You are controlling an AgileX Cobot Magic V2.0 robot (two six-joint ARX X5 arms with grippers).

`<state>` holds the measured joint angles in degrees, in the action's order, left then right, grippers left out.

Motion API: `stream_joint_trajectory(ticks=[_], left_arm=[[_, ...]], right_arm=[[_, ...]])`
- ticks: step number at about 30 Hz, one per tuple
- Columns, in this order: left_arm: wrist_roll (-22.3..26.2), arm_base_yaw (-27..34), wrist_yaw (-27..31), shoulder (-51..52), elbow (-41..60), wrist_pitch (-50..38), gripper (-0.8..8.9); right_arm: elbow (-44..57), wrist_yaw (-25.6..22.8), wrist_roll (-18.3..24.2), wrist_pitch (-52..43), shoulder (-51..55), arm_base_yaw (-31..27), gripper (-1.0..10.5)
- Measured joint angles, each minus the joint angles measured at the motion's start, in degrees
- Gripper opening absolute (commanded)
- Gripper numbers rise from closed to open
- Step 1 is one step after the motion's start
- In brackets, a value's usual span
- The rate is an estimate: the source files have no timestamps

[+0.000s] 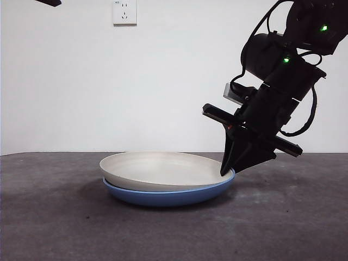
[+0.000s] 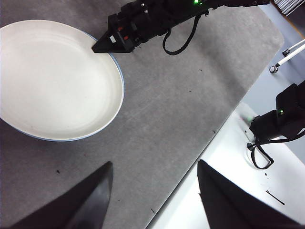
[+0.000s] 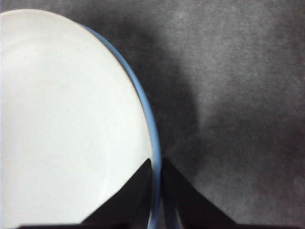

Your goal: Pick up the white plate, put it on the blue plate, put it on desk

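Gripping the stacked rims, my right gripper [image 3: 156,191] has its jaws nearly closed over the edge of the white plate [image 1: 163,168], nested in the blue plate [image 1: 163,197] on the counter [image 1: 54,228]. I judge stacking done; next, separating cream from blue. Left gripper [image 2: 155,195] waits agape, empty.

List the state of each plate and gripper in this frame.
white plate: nested in the blue plate, slightly tilted.
blue plate: flat on the desk, under the white plate.
right gripper: jaws nearly closed over the plates' rims.
left gripper: jaws open, empty, above the desk.
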<state>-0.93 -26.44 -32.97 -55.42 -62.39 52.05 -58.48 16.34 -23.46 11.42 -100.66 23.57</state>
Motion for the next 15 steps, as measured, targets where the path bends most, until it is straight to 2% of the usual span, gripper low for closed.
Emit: stream_joint_trajectory(ticks=[4, 9, 15], left_arm=[[0.0, 0.0, 0.0, 0.0, 0.0, -0.02, 2.8], [0.0, 0.0, 0.0, 0.0, 0.0, 0.0, 2.8], [0.0, 0.0, 0.0, 0.0, 0.0, 0.0, 2.8]], right_arm=[[-0.22, -0.02, 0.0, -0.04, -0.04, 0.0, 0.3], [-0.33, -0.07, 0.0, 0.28, -0.07, 0.0, 2.7], [-0.33, -0.09, 0.0, 1.38, 0.22, 0.0, 2.8]])
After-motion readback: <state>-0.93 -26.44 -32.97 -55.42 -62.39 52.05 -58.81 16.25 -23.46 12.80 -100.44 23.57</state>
